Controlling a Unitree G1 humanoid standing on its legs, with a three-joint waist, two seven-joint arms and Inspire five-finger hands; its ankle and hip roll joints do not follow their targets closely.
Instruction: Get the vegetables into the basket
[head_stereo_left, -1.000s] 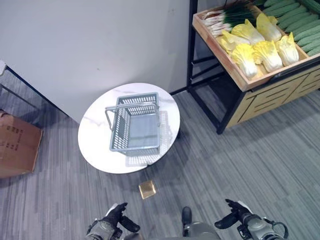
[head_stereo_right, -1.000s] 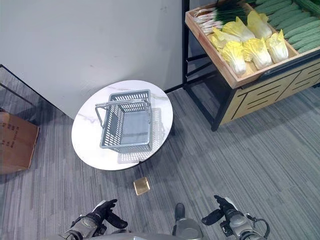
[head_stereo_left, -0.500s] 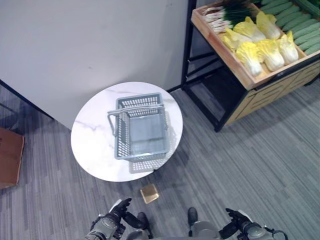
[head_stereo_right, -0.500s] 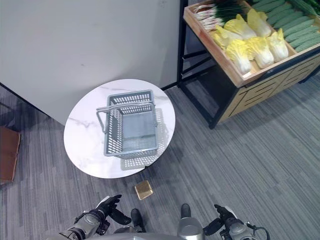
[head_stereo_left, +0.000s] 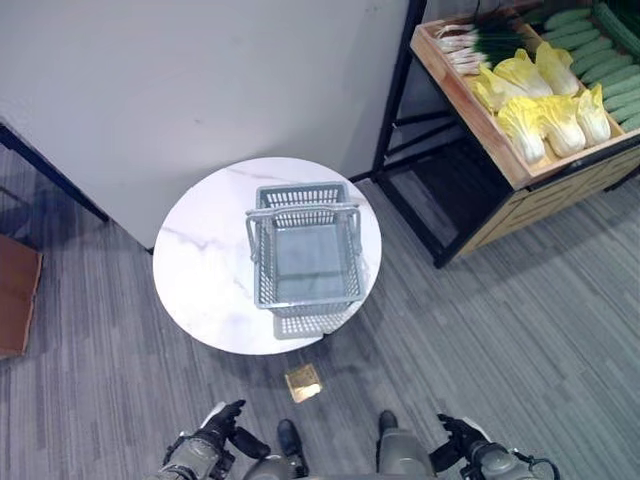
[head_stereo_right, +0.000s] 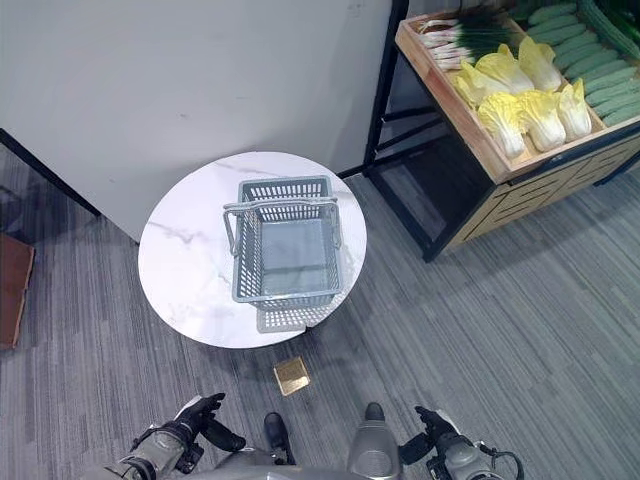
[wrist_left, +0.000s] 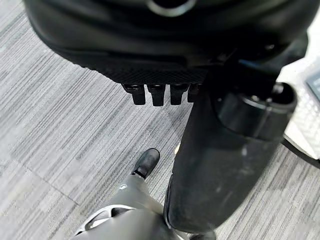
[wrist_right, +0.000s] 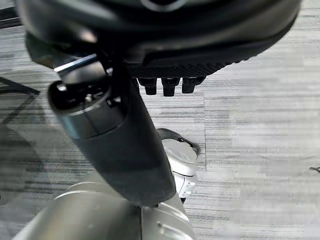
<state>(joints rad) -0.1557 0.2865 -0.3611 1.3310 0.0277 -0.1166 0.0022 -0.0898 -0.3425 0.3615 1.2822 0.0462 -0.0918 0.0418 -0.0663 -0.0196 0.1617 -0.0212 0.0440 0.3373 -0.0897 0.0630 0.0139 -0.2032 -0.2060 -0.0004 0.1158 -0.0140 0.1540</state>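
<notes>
A grey plastic basket (head_stereo_left: 308, 262) stands with nothing in it on a round white marble table (head_stereo_left: 205, 270), its handle raised across the far end. The vegetables lie in a wooden crate (head_stereo_left: 478, 110) on a stand at the upper right: yellow napa cabbages (head_stereo_left: 545, 110), green onions (head_stereo_left: 480, 40) and cucumbers (head_stereo_left: 608, 70). My left hand (head_stereo_left: 215, 445) hangs low beside me, fingers relaxed, holding nothing. My right hand (head_stereo_left: 465, 452) hangs the same way on the other side, well away from the crate and the basket. Each wrist view looks past a straight thumb (wrist_left: 225, 150) to bare carpet.
A small gold square object (head_stereo_left: 303, 382) lies on the grey carpet just in front of the table. A brown cardboard box (head_stereo_left: 15, 295) sits at the left edge. The stand's black metal frame (head_stereo_left: 398, 90) rises beside the table, against a white wall panel.
The whole picture has shifted, so the camera moved; the table and basket now sit nearer the middle. Both hands stay low and hold nothing.
</notes>
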